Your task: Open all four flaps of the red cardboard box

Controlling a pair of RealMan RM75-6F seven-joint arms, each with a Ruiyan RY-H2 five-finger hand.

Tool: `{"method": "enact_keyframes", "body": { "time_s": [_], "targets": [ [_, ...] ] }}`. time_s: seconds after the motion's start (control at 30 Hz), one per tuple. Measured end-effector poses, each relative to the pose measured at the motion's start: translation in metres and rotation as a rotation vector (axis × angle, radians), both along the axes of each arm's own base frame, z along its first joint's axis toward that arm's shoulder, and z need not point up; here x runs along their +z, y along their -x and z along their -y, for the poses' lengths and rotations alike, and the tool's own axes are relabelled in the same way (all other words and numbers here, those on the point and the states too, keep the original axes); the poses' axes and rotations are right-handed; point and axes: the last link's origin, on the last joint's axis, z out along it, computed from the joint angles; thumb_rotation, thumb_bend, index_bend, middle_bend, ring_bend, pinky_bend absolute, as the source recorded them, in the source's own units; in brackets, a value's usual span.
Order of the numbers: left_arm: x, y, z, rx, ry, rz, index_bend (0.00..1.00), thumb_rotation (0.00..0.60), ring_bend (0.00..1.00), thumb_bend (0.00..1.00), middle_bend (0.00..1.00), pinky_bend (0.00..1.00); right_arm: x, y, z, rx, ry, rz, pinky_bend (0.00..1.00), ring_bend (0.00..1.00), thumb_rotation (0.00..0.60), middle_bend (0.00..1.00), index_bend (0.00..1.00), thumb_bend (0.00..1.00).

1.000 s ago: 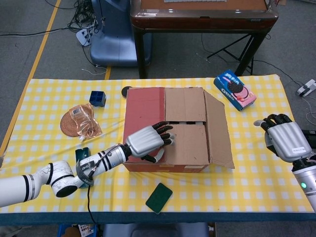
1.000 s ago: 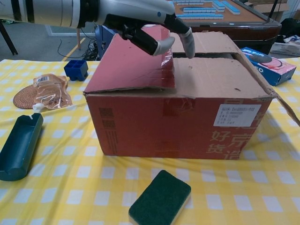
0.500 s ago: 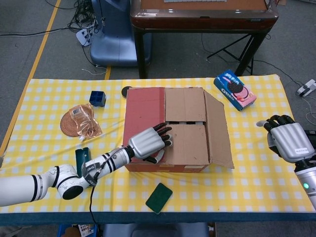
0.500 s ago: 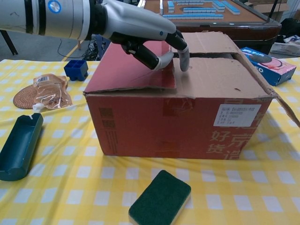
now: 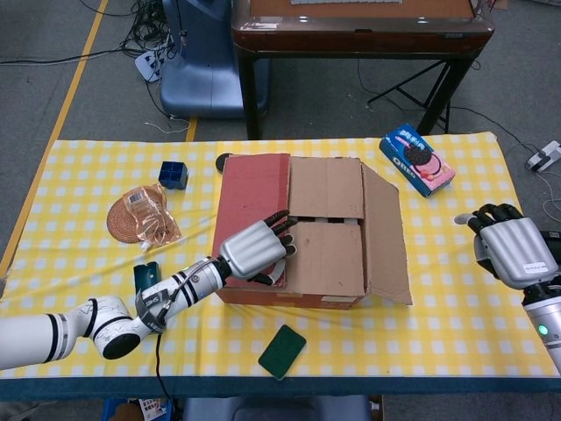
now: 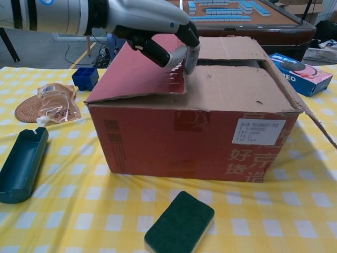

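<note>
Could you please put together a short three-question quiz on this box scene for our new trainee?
1. True or false: the left hand rests on top of the red box.
2. Which lies on the table in front of the box? A) biscuit pack B) green sponge C) blue cube
3. Fill in: the right hand is ____ the box, holding nothing.

Key: 1 true, with its fingers at the edge of the red flap; 2 B; 3 away from.
</note>
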Motion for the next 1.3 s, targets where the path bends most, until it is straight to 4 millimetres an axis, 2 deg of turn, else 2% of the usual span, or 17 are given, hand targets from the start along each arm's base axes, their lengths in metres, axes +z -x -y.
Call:
{"method": "enact_keyframes", "body": {
  "time_s": [0.27, 0.53, 0.9, 1.3],
  "targets": [
    [0.022, -0.005, 0.006, -0.024, -0.045, 0.007, 0.49, 0.191, 0.1, 0.73, 0.38, 0.0, 0.007, -0.003, 0.0, 0.015, 0.029, 0.006, 0.24, 0.24, 0.6, 0.37, 0.3, 0.77],
    [0.057, -0.009, 0.008, -0.024, -0.108, 0.021, 0.5, 0.19, 0.1, 0.73, 0.38, 0.0, 0.015, -0.007, 0.001, 0.024, 0.056, 0.016, 0.23, 0.24, 0.6, 0.37, 0.3, 0.77],
    [0.089, 0.007, -0.006, 0.006, -0.232, -0.104, 0.5, 0.188, 0.1, 0.73, 0.38, 0.0, 0.014, -0.004, 0.001, 0.016, 0.055, 0.019, 0.24, 0.24, 0.6, 0.37, 0.3, 0.77],
    [0.123, 0.018, -0.009, 0.076, -0.277, -0.082, 0.5, 0.191, 0.1, 0.73, 0.38, 0.0, 0.013, -0.003, 0.003, 0.012, 0.048, 0.022, 0.24, 0.24, 0.6, 0.37, 0.3, 0.77]
  ]
}}
